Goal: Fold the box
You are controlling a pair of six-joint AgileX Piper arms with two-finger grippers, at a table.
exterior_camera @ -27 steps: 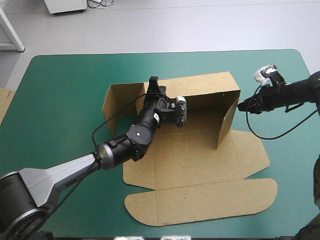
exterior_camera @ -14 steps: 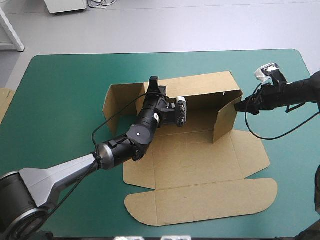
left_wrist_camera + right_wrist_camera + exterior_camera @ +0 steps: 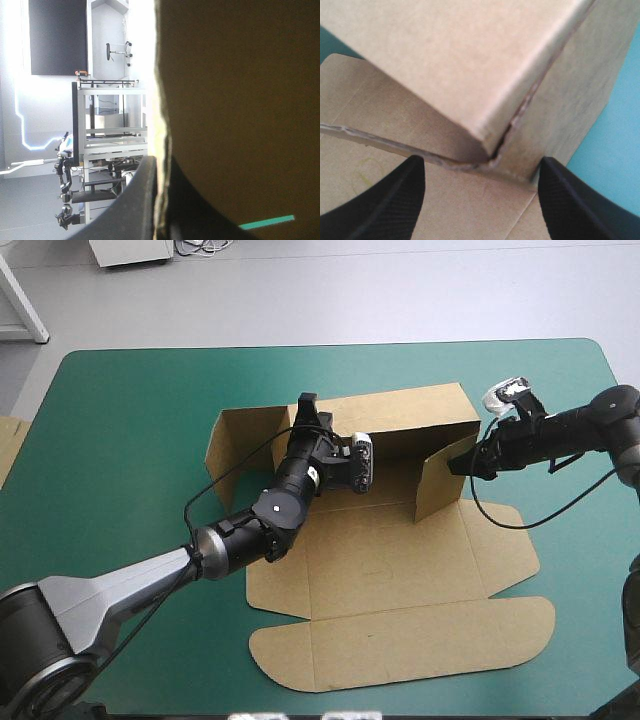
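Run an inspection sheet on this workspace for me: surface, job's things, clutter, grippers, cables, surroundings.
Surface: table with a teal-green cover, lying flat.
Job's things: box, brown board, partly raised; back wall upright, right-end flap standing and angled inward over the base, left-end flap standing, lid flat toward the near edge.
Clutter: spare board showing at the table's left edge.
Grippers: left gripper shut on the back wall's top edge; right gripper open, against the outer face of the right-end flap, with the box corner ahead of its fingers.
Cables: black ones looping along both arms to the grippers, white ones on the floor beyond the table.
Surroundings: grey floor with a white unit beyond the table, and a metal rack.
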